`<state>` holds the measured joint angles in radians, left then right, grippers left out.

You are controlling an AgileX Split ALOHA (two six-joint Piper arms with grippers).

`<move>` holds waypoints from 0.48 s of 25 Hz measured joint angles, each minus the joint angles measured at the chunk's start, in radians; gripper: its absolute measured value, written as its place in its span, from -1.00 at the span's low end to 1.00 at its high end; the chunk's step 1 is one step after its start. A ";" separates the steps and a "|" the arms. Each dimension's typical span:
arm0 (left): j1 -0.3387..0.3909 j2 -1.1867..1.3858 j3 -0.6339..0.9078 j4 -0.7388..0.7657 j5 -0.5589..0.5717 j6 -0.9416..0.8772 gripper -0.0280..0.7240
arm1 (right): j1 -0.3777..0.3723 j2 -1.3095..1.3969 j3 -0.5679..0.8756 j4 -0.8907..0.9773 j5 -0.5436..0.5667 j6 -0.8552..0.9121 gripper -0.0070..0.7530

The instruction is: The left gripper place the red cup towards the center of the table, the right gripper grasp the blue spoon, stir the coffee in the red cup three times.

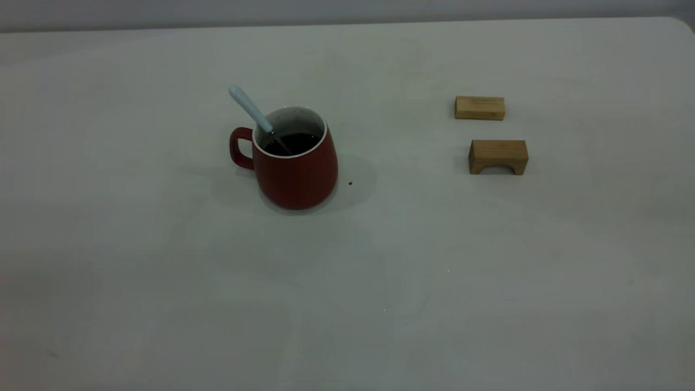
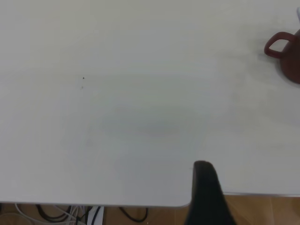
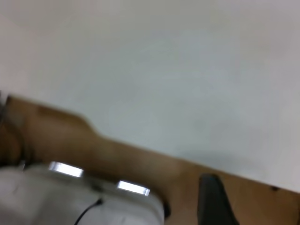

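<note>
The cup (image 1: 296, 168) stands on the tabletop (image 1: 163, 282) left of centre, holding coffee (image 1: 293, 143) with the spoon (image 1: 252, 111) leaning in it. Two wooden blocks (image 1: 480, 107) lie well to its right. No writing is readable. Whether either arm's fingers are spread or pressed together cannot be told.

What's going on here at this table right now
Nothing is being handled at the moment. The red cup stands on the table with dark coffee in it, and the blue spoon leans inside it, handle up over the rim. Two wooden blocks sit apart to the side. Neither arm reaches the cup: the left tool and the right tool both hang back by the table's edge.
</note>
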<state>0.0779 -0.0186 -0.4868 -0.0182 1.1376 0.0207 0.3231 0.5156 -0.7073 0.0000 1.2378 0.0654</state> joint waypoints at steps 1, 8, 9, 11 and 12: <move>0.000 0.000 0.000 0.000 0.000 0.000 0.56 | -0.024 -0.057 0.025 0.000 0.000 0.000 0.27; 0.000 0.000 0.000 0.000 0.000 0.000 0.56 | -0.182 -0.333 0.201 -0.020 -0.082 -0.001 0.27; 0.000 0.000 0.000 0.000 0.000 0.000 0.56 | -0.202 -0.352 0.220 -0.020 -0.093 -0.005 0.27; 0.000 0.000 0.000 0.000 0.000 0.000 0.56 | -0.241 -0.377 0.235 -0.020 -0.099 -0.019 0.27; 0.000 0.000 0.000 0.000 0.000 0.000 0.56 | -0.256 -0.389 0.238 -0.020 -0.103 -0.026 0.27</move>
<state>0.0779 -0.0186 -0.4868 -0.0182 1.1376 0.0207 0.0674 0.1269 -0.4689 -0.0203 1.1350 0.0396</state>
